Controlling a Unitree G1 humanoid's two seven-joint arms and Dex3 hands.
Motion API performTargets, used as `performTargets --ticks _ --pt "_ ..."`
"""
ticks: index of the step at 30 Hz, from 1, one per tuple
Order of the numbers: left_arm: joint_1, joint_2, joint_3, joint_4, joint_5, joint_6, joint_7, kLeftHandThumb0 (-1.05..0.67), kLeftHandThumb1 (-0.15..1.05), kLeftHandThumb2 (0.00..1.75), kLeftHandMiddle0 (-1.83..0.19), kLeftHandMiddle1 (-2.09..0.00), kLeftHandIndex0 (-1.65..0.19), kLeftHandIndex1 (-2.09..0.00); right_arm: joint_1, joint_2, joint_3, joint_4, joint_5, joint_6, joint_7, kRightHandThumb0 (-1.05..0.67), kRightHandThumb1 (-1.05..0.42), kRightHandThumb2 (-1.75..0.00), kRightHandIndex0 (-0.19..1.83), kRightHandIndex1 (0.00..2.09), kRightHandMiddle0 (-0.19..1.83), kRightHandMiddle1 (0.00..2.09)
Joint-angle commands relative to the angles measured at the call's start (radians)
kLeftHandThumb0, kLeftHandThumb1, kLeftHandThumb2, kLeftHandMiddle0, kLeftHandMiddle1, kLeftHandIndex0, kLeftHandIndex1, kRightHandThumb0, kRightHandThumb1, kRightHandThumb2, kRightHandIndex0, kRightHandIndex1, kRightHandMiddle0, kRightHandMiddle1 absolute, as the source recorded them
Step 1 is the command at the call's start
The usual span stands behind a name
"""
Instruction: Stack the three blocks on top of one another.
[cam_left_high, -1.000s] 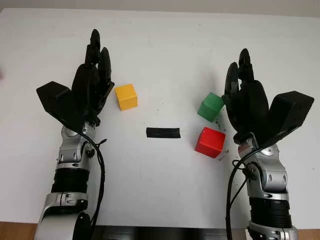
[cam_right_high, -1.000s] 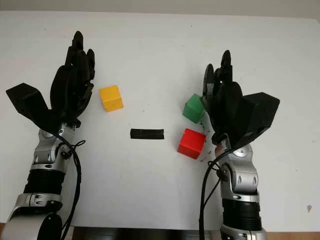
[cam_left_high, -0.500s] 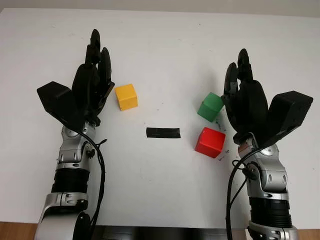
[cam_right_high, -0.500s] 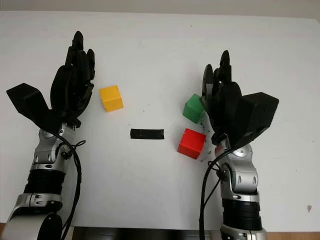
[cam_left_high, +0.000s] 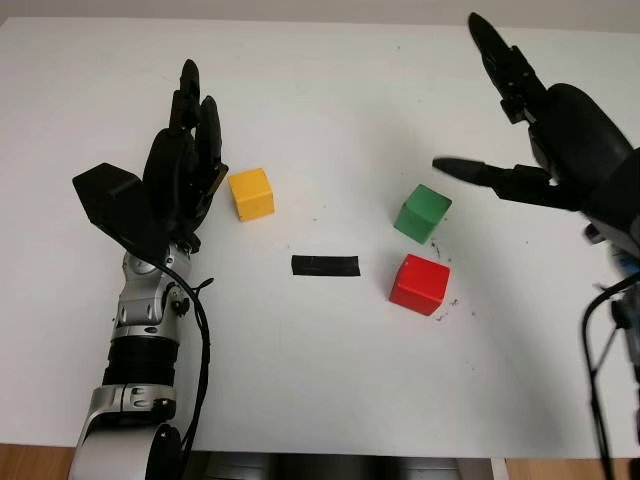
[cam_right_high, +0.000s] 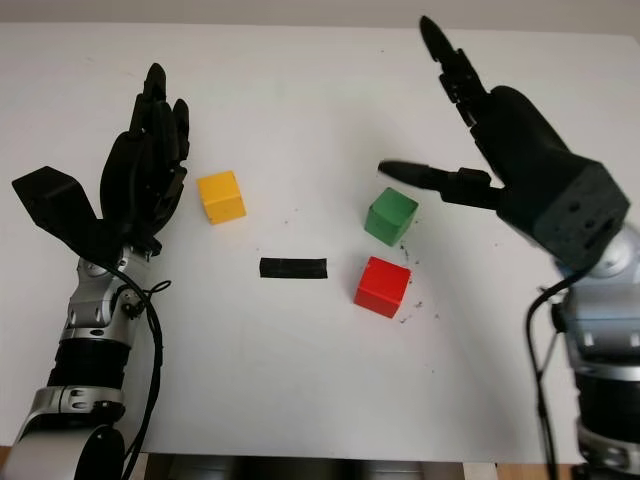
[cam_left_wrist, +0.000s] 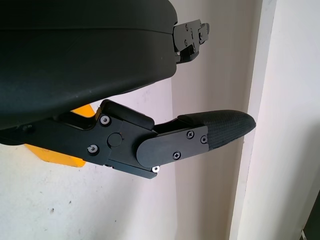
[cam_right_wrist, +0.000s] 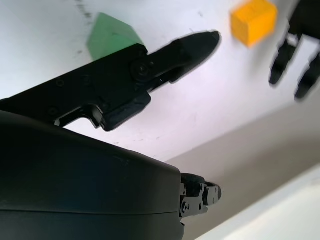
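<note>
**Three blocks unstacked; right hand over green**

Three blocks lie apart on the table (cam_left_high: 320, 400). Right hand (cam_right_high: 500, 150) hovers open, fingers wide, just right of and apparently above the green block (cam_right_high: 390, 216), which sits corner-on beside the red block (cam_right_high: 383, 286). Left hand (cam_left_high: 180, 175), open, stands beside the yellow block (cam_left_high: 251, 193).

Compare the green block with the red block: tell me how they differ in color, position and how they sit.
The green block is green and lies farther from the robot; the red block is red and lies nearer. The green block sits close under the open right hand, just nearer than its fingers; the red block sits farther from that hand. Both lie apart on the white table, turned at slightly different angles. Both are similar small cubes, neither stacked.
</note>
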Motion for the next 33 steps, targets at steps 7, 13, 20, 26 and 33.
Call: performTargets --ticks 7,13,20,26,33 --pt "-0.003 0.002 -0.011 0.0 0.005 -0.008 -0.011 -0.8 1.05 0.62 0.18 -0.05 0.18 -0.05 -0.022 -0.204 0.074 -0.107 -0.191 -0.234 0.138 -0.56 -0.75 -0.06 0.19 0.14 0.31 0.19" --pt "-0.009 0.006 -0.011 0.004 0.0 0.003 -0.021 -0.76 1.05 0.64 0.19 -0.03 0.19 -0.02 -0.042 -0.28 0.094 -0.077 -0.26 -0.348 0.198 -0.47 -0.74 -0.05 0.23 0.11 0.39 0.14" --pt "-0.013 0.007 -0.007 0.008 -0.01 0.007 -0.037 -0.74 1.05 0.65 0.19 -0.03 0.19 -0.01 -0.066 -0.307 0.134 0.001 -0.319 -0.555 0.187 -0.5 -0.73 -0.05 0.29 0.1 0.47 0.11" --pt "-0.004 0.008 -0.01 -0.01 -0.01 0.023 -0.039 -0.73 1.05 0.66 0.19 -0.01 0.19 0.0 -0.064 -0.307 0.17 0.016 -0.316 -0.598 0.236 -0.49 -0.76 -0.06 0.23 0.06 0.45 0.08" --pt "0.003 0.014 -0.009 -0.015 -0.003 0.023 -0.039 -0.73 1.05 0.67 0.19 -0.01 0.19 0.0 -0.018 -0.276 0.176 0.029 -0.313 -0.629 0.207 -0.51 -0.77 -0.06 0.23 0.05 0.45 0.08"
